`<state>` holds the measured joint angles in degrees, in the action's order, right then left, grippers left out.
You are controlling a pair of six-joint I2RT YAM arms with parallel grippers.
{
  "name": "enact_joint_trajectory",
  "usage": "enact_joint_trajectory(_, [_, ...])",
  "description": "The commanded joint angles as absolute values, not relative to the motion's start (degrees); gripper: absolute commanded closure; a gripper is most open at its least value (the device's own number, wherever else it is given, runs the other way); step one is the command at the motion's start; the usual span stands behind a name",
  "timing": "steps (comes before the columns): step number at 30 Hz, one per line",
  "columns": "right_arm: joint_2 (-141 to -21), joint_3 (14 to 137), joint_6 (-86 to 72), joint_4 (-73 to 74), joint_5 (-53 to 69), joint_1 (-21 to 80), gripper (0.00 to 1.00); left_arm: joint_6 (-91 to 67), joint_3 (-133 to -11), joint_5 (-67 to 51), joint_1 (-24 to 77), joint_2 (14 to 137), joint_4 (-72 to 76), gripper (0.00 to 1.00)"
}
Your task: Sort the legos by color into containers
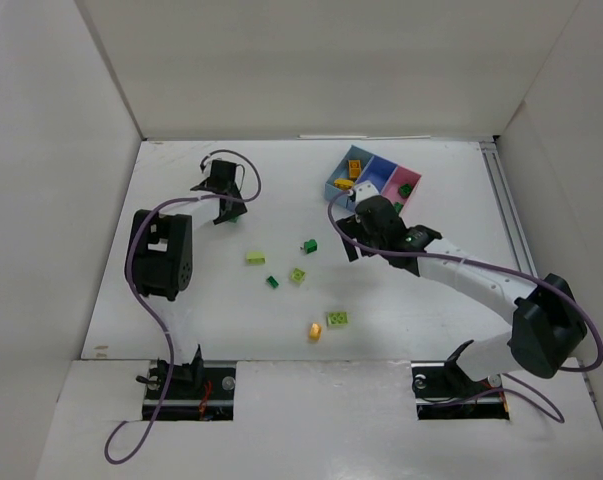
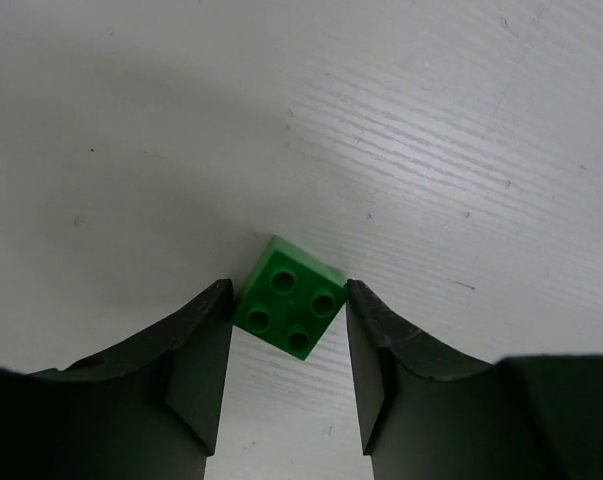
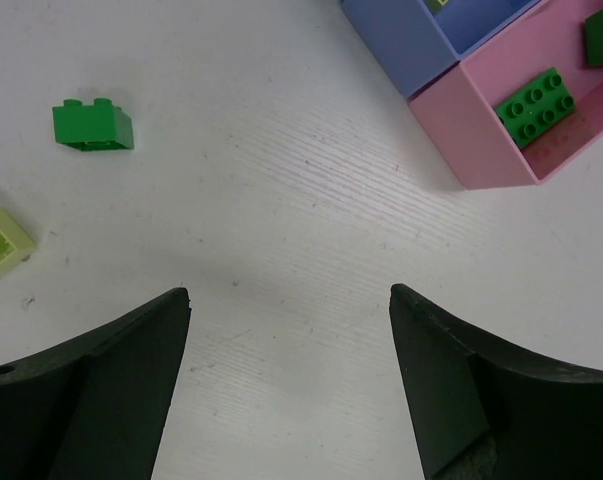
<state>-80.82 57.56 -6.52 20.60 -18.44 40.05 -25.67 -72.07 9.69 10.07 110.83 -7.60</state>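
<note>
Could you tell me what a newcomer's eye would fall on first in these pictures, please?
Most striking is the dark green brick near the middle of the left wrist view, lying on the table between the left gripper's jaws, which stand at or very near its corners. Next come the joined bins at the table's far right, the pink bin holding dark green bricks, the open right gripper hovering near it. Loose bricks dot the table's middle.

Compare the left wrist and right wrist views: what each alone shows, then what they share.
Left wrist only: a dark green four-stud plastic brick flanked by the left gripper. Right wrist only: the pink plastic bin holding dark green bricks, the adjoining blue bin, a loose dark green brick, a pale lime brick, the open right gripper. Shared: the white table.
</note>
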Motion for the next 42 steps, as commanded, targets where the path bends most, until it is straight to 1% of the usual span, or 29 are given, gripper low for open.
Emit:
enact_joint_trajectory(1, [-79.9,57.0,-8.6,20.2,-20.1,40.0,0.15,-25.7,-73.6,10.3,11.4,111.5,-10.2,0.63])
enact_joint_trajectory(2, [-79.3,56.5,-9.1,20.2,-20.1,40.0,0.15,-25.7,-73.6,10.3,11.4,111.5,-10.2,0.69])
enact_joint_trajectory(4, [-79.3,56.0,-9.1,20.2,-20.1,40.0,0.15,-25.7,-73.0,10.3,11.9,110.1,-10.2,0.74])
enact_joint_trajectory(8, [-78.1,56.0,-9.1,20.2,-21.3,40.0,0.15,-25.0,-73.6,9.1,12.0,107.2,-10.2,0.75])
enact_joint_trajectory(10, [-77.2,55.4,-10.1,20.9,-22.9,40.0,0.15,-24.4,-74.7,6.2,12.7,105.8,-9.7,0.75])
enact_joint_trajectory(14, [-72.3,53.3,-15.5,22.6,-27.9,38.9,0.15,-23.8,-78.0,-1.0,16.6,104.0,-4.3,0.75])
enact_joint_trajectory(15, [-69.6,53.3,-17.4,22.6,-28.6,38.0,0.15,-23.0,-80.5,-2.3,19.1,104.0,-2.1,0.75])
enact_joint_trajectory(17, [-66.5,51.2,-18.0,23.4,-29.2,34.2,0.15,-22.2,-84.4,-4.1,21.7,105.7,-1.6,0.75])
enact_joint_trajectory(18, [-65.1,50.6,-18.5,23.4,-28.7,32.8,0.15,-22.2,-89.3,-4.1,22.8,108.3,-1.6,0.75])
enact_joint_trajectory(21, [-59.6,48.9,-19.2,24.0,-27.2,27.3,0.15,-20.9,-97.4,-7.5,26.2,114.4,-2.7,0.75])
enact_joint_trajectory(22, [-57.3,48.1,-19.2,24.6,-27.2,26.1,0.15,-20.9,-102.1,-9.0,27.4,115.8,-2.7,0.75])
enact_joint_trajectory(24, [-55.4,47.5,-19.8,26.1,-27.2,24.2,0.15,-20.9,-106.1,-13.3,28.5,118.5,-2.0,0.75])
enact_joint_trajectory(25, [-54.4,46.9,-20.8,26.8,-27.8,22.8,0.15,-20.9,-110.3,-14.5,29.1,121.2,-1.2,0.75])
enact_joint_trajectory(28, [-50.8,45.8,-23.1,28.6,-28.6,20.1,0.15,-18.8,-117.7,-16.4,32.7,127.4,-1.1,0.74])
enact_joint_trajectory(29, [-49.1,45.8,-23.7,29.3,-28.6,19.5,0.15,-18.8,-122.6,-16.4,34.8,129.0,-1.1,0.74])
enact_joint_trajectory(30, [-48.3,45.3,-24.3,30.2,-28.6,19.0,0.15,-18.3,-124.6,-18.5,35.7,130.4,-1.1,0.74])
enact_joint_trajectory(33, [-44.8,44.6,-25.4,31.5,-28.6,17.2,0.15,-21.6,-127.7,-22.2,36.7,134.3,4.8,0.74])
enact_joint_trajectory(37, [-40.8,44.1,-24.9,33.1,-29.2,15.9,0.15,-23.0,-132.9,-24.4,38.9,138.8,4.8,0.74])
enact_joint_trajectory(40, [-38.9,43.6,-24.4,33.7,-30.3,14.8,0.15,-22.5,-132.4,-23.0,40.9,139.3,6.1,0.73])
enact_joint_trajectory(42, [-38.1,43.1,-24.3,34.3,-30.3,14.8,0.15,-22.5,-132.4,-19.8,41.7,140.5,6.2,0.73])
